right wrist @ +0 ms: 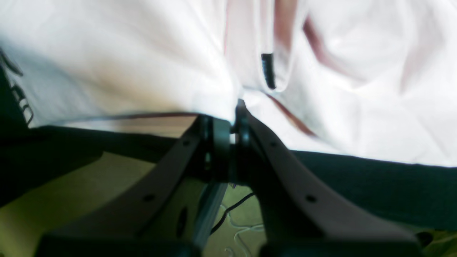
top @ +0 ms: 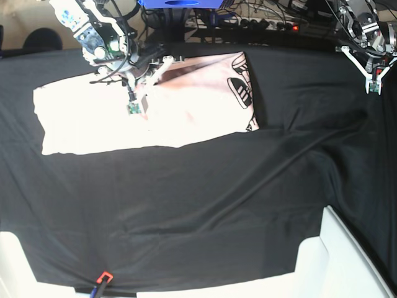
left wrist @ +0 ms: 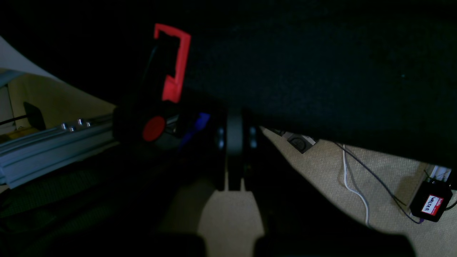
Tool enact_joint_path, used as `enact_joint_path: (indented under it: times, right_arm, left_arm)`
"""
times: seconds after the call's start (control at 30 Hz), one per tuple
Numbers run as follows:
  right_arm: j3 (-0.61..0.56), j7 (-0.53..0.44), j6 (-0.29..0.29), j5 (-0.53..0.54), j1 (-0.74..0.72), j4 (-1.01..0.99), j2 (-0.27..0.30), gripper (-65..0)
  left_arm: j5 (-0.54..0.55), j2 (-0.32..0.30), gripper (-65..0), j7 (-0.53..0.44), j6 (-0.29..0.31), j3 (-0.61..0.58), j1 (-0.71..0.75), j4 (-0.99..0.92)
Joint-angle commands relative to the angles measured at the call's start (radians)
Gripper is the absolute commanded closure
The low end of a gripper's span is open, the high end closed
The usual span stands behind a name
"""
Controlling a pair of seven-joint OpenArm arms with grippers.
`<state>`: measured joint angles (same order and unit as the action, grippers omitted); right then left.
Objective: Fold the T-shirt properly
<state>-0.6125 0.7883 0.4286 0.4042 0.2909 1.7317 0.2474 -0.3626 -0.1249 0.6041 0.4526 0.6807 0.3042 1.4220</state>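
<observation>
Base view: T-shirt lies lengthwise left-to-right, right gripper pinched closed on its fabric, left gripper closed, empty.

T-shirt: pale pink, short-sleeved cotton. Lies partly folded on far left of black cloth, long axis left to right. Plain side up over most of area; black lettering shows along right edge. Far edge bunched and creased, pinched there. Near edge roughly straight.
</observation>
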Motion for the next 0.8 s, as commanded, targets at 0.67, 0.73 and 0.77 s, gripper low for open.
enact_joint_path:
  times: [0.67, 0.73, 0.77]
  right_arm:
    - [-0.205, 0.072, 0.163, -0.426, -0.006, 0.009, -0.041, -4.2]
    - [-0.218, 0.073, 0.163, -0.471, -0.003, 0.006, -0.049, -10.7]
    - [-0.243, 0.073, 0.163, -0.497, -0.003, 0.006, -0.052, -15.1]
  left_arm:
    - [-0.003, -0.015, 0.0, -0.011, -0.007, 0.003, -0.001, 0.013]
    - [-0.003, -0.014, 0.0, -0.011, -0.007, 0.003, -0.003, 0.013]
    - [-0.003, -0.014, 0.0, -0.011, -0.007, 0.003, -0.003, 0.013]
